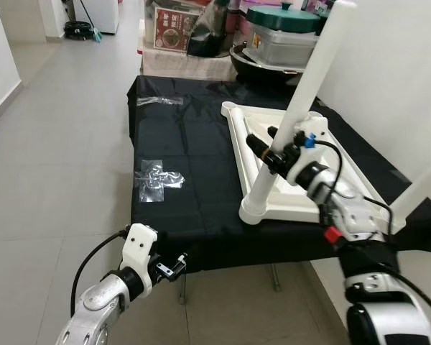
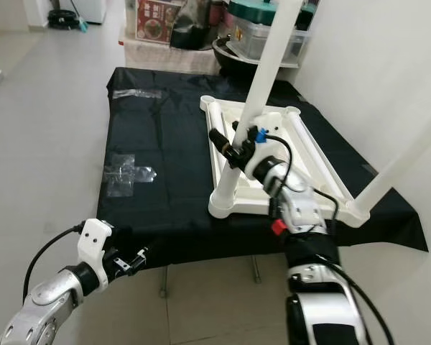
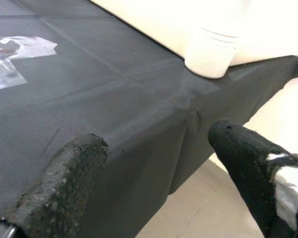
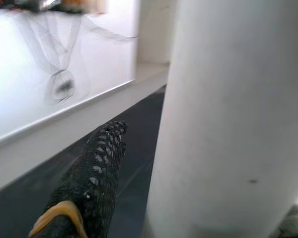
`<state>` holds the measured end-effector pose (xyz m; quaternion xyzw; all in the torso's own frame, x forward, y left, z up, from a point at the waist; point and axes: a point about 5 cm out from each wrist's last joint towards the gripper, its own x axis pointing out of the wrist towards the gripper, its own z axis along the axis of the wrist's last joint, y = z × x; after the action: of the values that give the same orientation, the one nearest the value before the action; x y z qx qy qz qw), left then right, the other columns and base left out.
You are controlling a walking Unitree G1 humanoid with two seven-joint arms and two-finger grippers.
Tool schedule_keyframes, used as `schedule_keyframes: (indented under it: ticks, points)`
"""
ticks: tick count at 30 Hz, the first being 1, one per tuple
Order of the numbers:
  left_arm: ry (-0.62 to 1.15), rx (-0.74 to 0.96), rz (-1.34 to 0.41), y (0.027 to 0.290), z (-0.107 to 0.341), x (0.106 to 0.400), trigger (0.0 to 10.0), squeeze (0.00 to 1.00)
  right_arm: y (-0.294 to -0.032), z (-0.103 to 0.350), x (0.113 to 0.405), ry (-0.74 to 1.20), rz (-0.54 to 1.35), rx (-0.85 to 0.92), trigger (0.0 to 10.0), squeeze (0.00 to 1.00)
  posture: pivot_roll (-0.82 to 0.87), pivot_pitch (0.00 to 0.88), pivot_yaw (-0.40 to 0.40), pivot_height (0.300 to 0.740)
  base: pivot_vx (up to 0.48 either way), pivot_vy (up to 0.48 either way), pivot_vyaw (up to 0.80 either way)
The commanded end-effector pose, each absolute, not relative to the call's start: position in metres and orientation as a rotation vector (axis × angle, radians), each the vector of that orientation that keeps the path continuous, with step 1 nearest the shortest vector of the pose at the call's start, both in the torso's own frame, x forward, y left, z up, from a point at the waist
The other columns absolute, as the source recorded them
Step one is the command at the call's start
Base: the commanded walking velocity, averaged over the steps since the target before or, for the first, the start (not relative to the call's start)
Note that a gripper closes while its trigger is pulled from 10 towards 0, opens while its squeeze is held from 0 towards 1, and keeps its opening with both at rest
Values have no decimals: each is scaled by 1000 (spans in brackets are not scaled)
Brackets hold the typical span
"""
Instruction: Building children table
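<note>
The worktop (image 1: 201, 151) wears a plain black cloth. On it the upturned children's table (image 1: 291, 169) is white all over, and so is its leg (image 1: 302, 108). Two patches of clear tape glint silvery against the black. The right claw (image 1: 267, 149) has black fingers (image 4: 97, 171) with a pale speckled grip pattern, a yellow band, and a blue clip behind. The left claw (image 1: 178, 264) is black on a white and silver wrist. The floor (image 1: 57, 144) is pale beige tile. A teal lid (image 1: 284, 16) tops a grey container.
</note>
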<state>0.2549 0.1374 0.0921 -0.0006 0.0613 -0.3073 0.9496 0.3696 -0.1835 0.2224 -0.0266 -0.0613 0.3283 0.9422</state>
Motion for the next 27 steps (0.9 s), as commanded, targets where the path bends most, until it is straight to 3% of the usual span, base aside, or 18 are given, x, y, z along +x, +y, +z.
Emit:
schedule_keyframes:
  ticks: [1,5,6,7,10,12,14,16,20,23,24,26,27]
  points:
    - [139,-3,-636,135,90,254,10000,0,-176,221,369,-105,765,-54,10000,0,62,0,-164,740,0,0,0]
    - [139,-1,-636,135,91,255,10000,0,-179,221,371,-91,813,-57,10000,0,65,0,-165,740,0,0,0]
    - [139,0,-636,135,91,255,10000,0,-179,221,373,-100,802,-58,3098,0,66,0,-166,740,0,0,0]
    - [140,0,-634,135,90,254,10000,0,-182,219,378,-87,721,-81,0,0,68,0,-166,740,0,0,0]
    - [141,0,-632,136,90,254,10000,0,-187,214,387,-57,560,-134,0,0,66,0,-165,740,0,0,0]
    - [141,0,-631,136,90,254,10000,0,-203,204,396,12,226,-115,0,0,62,0,-163,740,0,0,0]
    - [141,0,-631,136,90,254,10000,0,-203,204,396,12,226,-115,0,0,62,0,-163,740,0,0,0]
    - [142,-2,-633,135,90,254,10000,0,-229,191,392,23,-218,-12,0,0,61,0,-162,740,0,0,0]
    - [143,-3,-636,134,90,253,10000,0,-225,175,380,32,-370,27,0,0,59,0,-159,740,0,0,0]
    - [144,-3,-638,134,90,253,10000,0,-214,168,375,51,-360,27,0,0,59,0,-159,740,0,0,0]
    - [148,-3,-640,134,89,253,10000,0,-171,157,372,79,-156,8,10000,0,53,0,-157,740,0,0,0]
    - [150,-3,-641,133,89,253,10000,0,-157,156,371,81,-84,-1,10000,0,53,0,-157,740,0,0,0]
    - [150,-4,-641,133,89,253,10000,0,-152,163,372,35,-39,18,10000,702,52,0,-158,740,0,0,0]
